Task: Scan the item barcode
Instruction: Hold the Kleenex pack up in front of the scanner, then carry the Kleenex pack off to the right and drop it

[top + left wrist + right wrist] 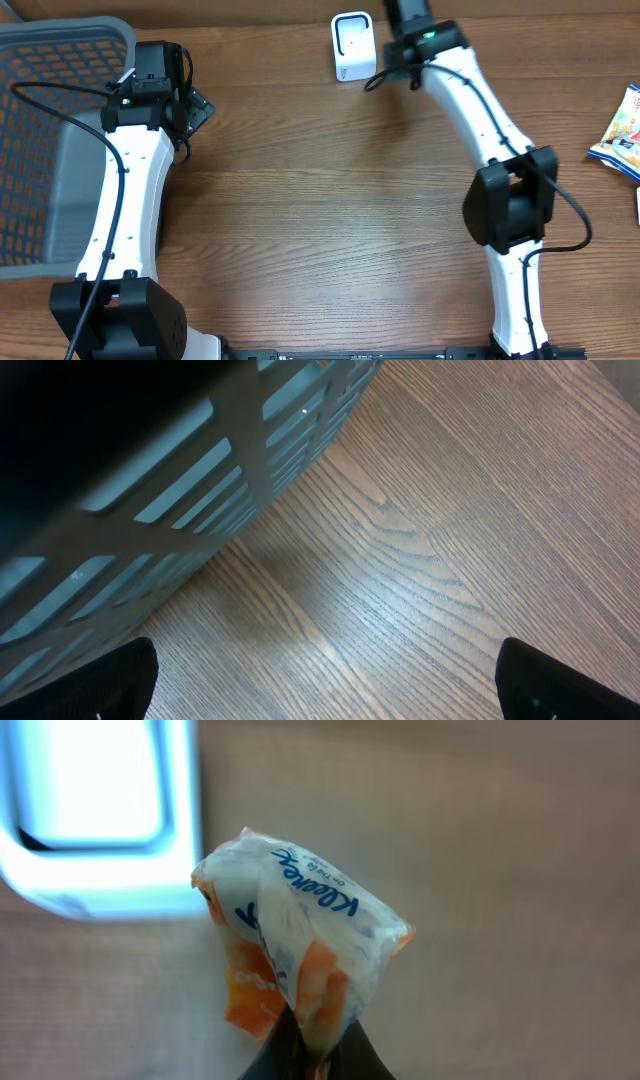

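Overhead: left arm (130, 200) stretched forward along basket (60, 130). Left pincer (197, 108) just beside basket rim, released, empty. Right arm (495, 130) bent at elbow, reaching forward-left, wrist just right of scanner (352, 45). Snack packet (622, 128) at right worktop (320, 200) edge, well apart. Broad bare wood between arms.

Left wrist: fingers (115, 680) spread wide, nothing between. Basket wall up-left of pincer, open worktop to right.

Right wrist: right pincer (315, 1045) clenched on tissue pack (300, 930), pinching its lower edge. Scanner up-left of pincer, behind pack; contact cannot tell.
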`<action>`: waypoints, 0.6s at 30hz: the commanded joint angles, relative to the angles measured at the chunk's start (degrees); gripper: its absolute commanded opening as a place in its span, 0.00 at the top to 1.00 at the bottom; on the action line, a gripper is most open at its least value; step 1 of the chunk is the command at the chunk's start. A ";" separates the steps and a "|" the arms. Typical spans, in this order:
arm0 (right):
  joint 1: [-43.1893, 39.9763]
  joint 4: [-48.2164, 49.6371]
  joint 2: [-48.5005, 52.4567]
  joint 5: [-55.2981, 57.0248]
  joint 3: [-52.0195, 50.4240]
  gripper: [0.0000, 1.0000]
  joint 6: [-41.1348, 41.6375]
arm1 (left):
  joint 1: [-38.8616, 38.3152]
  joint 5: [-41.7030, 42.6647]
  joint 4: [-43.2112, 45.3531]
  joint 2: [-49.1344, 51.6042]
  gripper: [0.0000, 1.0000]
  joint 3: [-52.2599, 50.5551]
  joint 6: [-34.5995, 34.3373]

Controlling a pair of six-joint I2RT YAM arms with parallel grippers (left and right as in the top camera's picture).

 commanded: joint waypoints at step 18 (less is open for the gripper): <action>5.35 25.31 3.21 3.80 -0.11 0.96 -48.61 | 0.52 -2.01 -0.24 -0.37 0.00 1.18 -0.39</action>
